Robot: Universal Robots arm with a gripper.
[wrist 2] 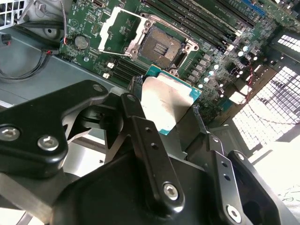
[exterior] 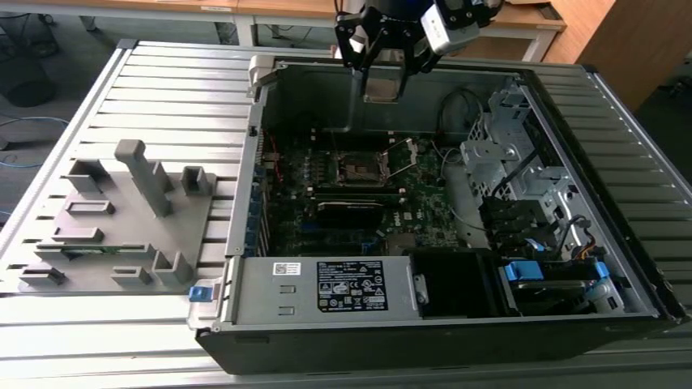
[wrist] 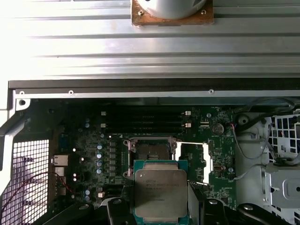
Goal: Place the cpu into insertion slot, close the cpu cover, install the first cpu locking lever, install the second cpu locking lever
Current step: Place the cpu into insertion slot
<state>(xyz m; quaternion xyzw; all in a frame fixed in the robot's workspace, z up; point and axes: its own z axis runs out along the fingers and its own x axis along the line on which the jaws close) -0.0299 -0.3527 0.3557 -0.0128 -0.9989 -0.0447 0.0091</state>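
cpu (wrist: 160,194): flat square, dull grey lid, green rim, faint print; clamped by edges in gripper (exterior: 381,91), above slot (wrist: 151,150), black square socket; cover (wrist: 206,157), thin silvery frame, open beside slot.

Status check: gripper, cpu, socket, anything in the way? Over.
Gripper shut on the cpu, held above the motherboard. Insertion slot bare, cpu cover flipped open. Nothing seen between cpu and slot.

ribbed grey metal table (exterior: 162,89), wooden desks (exterior: 292,10) behind, grey floor (exterior: 65,40)
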